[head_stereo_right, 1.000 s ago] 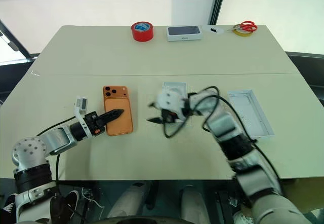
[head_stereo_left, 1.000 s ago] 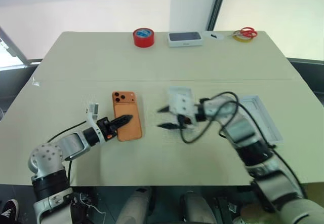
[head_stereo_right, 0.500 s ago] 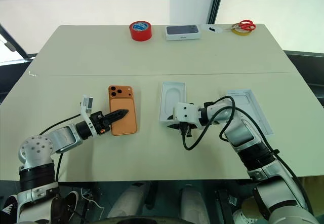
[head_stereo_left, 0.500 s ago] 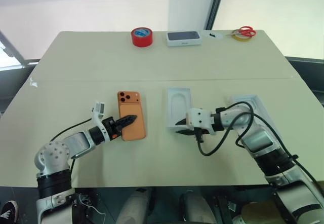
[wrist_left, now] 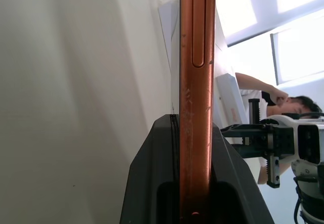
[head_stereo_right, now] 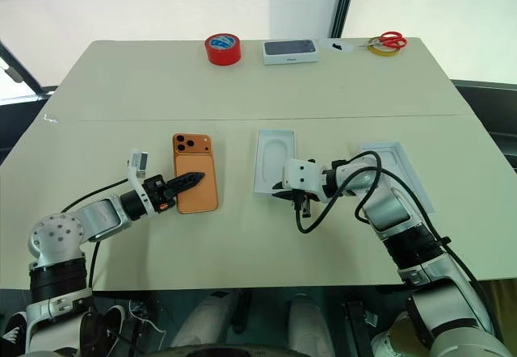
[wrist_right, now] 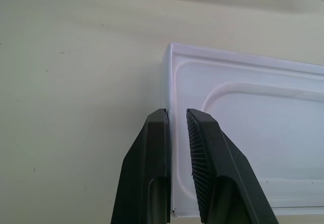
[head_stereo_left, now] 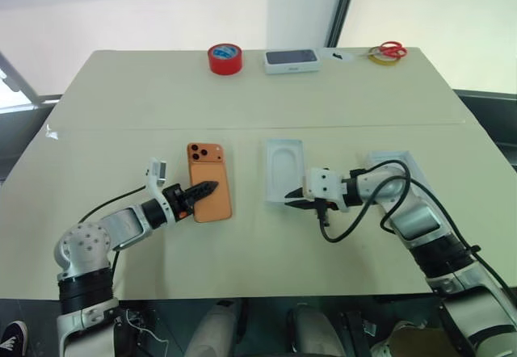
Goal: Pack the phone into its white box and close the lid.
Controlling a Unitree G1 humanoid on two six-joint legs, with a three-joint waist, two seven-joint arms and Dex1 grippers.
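A wide, pale cream desk (head_stereo_left: 242,98) with a faint seam running across its middle is seen from above, set before a light wall and large bright windows divided by a dark frame. Along the far edge are ranged a red roll of tape (head_stereo_left: 225,58), a closed white box bearing a dark phone picture (head_stereo_left: 292,60), and red-handled scissors (head_stereo_left: 393,50) lying against a yellow ring of tape (head_stereo_left: 381,58).

On the near half, the flat orange smartphone with three lenses at a far corner (head_stereo_left: 208,182) is held back-up above the desk. Its left long edge is clamped between the black fingers of the left end effector (head_stereo_left: 202,191), as the left wrist view confirms.

Just to the right lies a thin white insert with an oval recess (head_stereo_left: 284,168). Its near edge is pinched between the almost closed fingers of the right end effector (wrist_right: 176,120).

Further right, partly hidden behind the right arm and its black cable, the shallow white rectangular tray (head_stereo_right: 388,157) rests on the desk, well apart from the phone.

In the left wrist view, a person (wrist_left: 263,95) is glimpsed beyond the desk.
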